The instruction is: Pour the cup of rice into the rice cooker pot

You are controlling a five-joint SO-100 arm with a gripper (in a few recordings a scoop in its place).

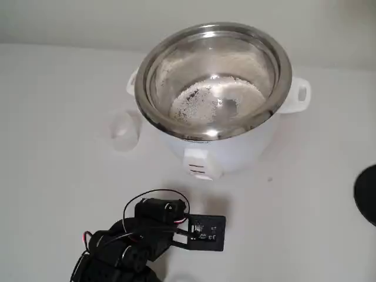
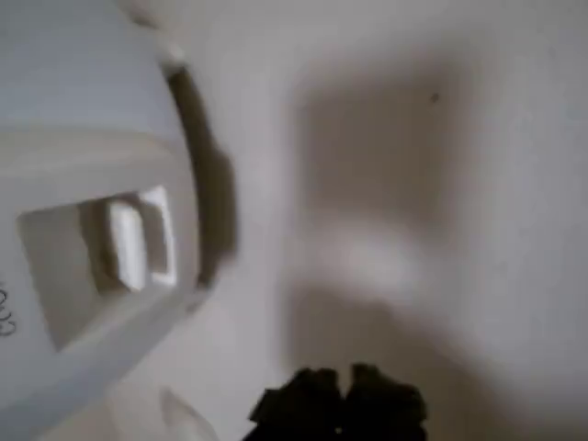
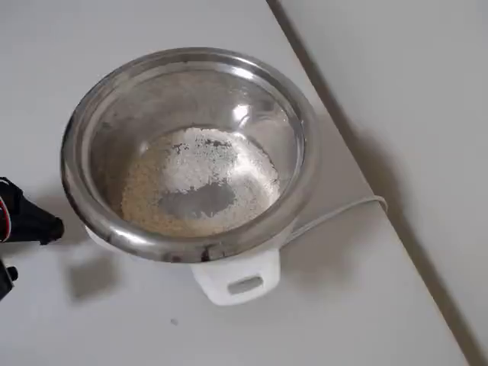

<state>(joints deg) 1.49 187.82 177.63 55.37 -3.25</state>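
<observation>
Rice [image 1: 214, 100] lying in pot [image 1: 154, 111]; cup [image 1: 124, 130] standing beside cooker; gripper [image 2: 342, 404] hanging low, finger state unclear.

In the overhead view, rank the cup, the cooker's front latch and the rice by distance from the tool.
1. Front latch, just above the tool.
2. Cup, upper left beside the cooker.
3. Rice, inside the pot, farthest up.

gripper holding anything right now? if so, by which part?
Nothing. The gripper is clear of the cup, which stands alone beside the rice cooker pot.
</observation>
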